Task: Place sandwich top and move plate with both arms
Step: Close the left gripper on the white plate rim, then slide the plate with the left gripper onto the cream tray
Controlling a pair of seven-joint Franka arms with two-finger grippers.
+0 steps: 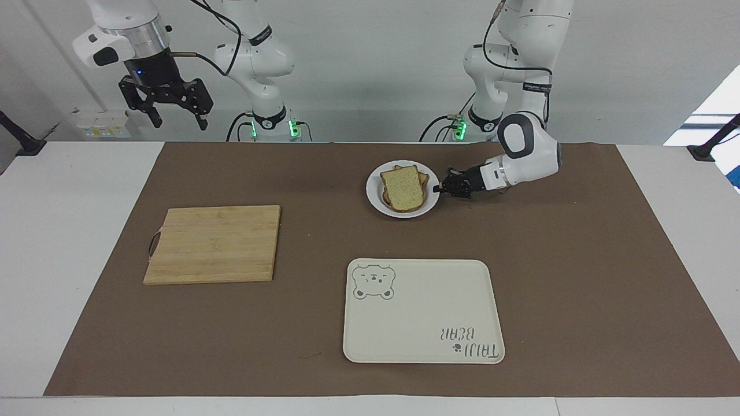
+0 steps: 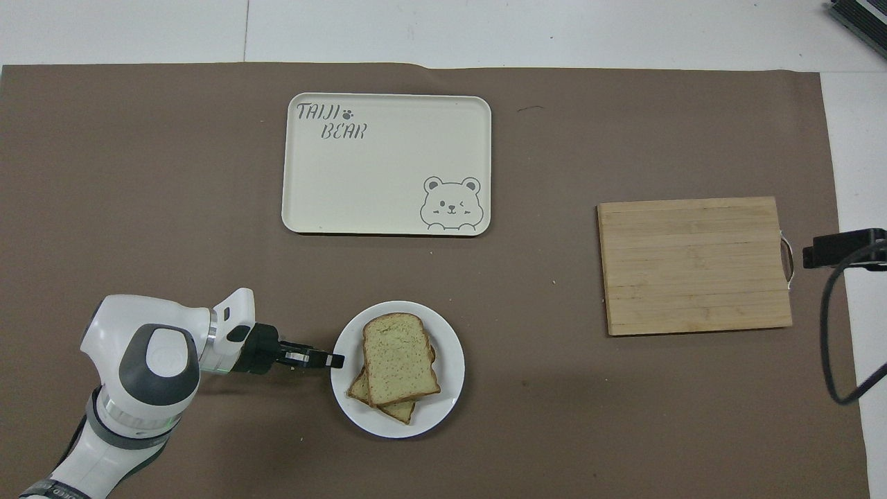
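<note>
A matt brown paper-like sheet [image 1: 578, 260] covers most of a smooth white table [image 1: 69, 260]. The cutting board [image 1: 213, 244] is pale wood with visible grain running in strips and a dull finish. The tray [image 1: 425, 323] looks like smooth cream plastic with a soft sheen and printed grey lettering. The plate [image 2: 443, 409] is glossy white, like glazed ceramic or plastic. The sandwich top [image 2: 400, 367] has a porous, speckled tan crumb and a darker, rough crust. The arms [image 1: 529, 153] have glossy white plastic shells, and the left gripper [image 1: 444, 188] and right gripper [image 1: 176, 118] are matt black.
</note>
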